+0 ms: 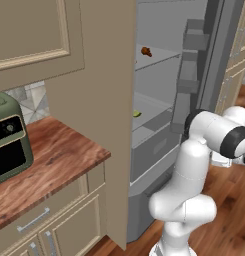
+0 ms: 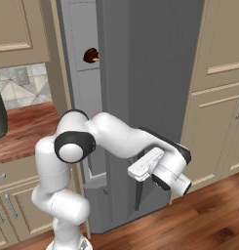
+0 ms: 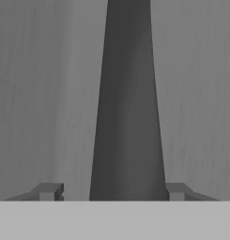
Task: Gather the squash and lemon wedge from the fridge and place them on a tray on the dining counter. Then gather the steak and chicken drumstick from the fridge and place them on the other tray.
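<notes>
— Gripper (image 3: 111,191) status?
— Its fingers (image 3: 49,191) are standing apart on either side of the fridge's (image 2: 140,73) dark handle (image 3: 128,103), the right one touching it.
— And the food?
— Door is hanging open; the lemon wedge (image 1: 137,113) is sitting on a middle shelf, a brown drumstick (image 1: 146,51) lying on the shelf above.

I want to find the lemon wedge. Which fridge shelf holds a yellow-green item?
The lower shelf of the open fridge: a yellow-green piece lies at its edge. The upper shelf carries a reddish-brown item instead.
</notes>
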You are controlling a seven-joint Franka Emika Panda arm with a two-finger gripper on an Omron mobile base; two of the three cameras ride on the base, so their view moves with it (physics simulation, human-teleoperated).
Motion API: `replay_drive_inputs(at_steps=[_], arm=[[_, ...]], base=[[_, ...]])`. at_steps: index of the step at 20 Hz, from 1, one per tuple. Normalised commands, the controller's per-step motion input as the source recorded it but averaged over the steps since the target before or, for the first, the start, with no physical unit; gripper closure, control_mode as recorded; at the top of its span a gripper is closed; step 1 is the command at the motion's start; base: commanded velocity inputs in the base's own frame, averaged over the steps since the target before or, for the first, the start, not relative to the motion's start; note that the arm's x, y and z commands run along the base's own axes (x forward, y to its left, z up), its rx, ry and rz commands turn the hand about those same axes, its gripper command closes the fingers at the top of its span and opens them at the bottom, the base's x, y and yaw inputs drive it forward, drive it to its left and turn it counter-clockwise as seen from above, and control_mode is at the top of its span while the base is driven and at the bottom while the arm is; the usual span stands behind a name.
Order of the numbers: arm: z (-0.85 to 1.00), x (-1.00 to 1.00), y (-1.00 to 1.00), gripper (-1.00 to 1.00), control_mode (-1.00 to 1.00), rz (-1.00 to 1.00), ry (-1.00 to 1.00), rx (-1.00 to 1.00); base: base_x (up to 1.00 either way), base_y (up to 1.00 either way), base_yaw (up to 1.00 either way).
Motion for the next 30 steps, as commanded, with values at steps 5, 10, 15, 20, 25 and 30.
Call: replay_drive_inputs(at_steps=[5, 10, 15, 20, 25, 30], arm=[[0.00, 0.38, -0.02, -1.00, -1.00, -0.05, 0.00, 0.00], [0.00, 0.50, -0.47, -1.00, -1.00, 0.00, 0.00, 0.00], [0.01, 0.03, -0.43, -1.00, -1.00, 0.00, 0.00, 0.00], [-0.02, 0.10, -0.30, -1.00, -1.00, 0.04, -0.12, 0.00], [0.10, -0.09, -0.19, -1.00, -1.00, 0.16, -0.41, 0.01], [0.07, 0.00, -0.10, -1.00, -1.00, 0.12, -0.53, 0.00]], base=[[0.00, 0.00, 0.00], [0.00, 0.00, 0.00], [0.00, 0.00, 0.00], [0.00, 0.00, 0.00], [0.00, 0.00, 0.00], [0.00, 0.00, 0.00]])
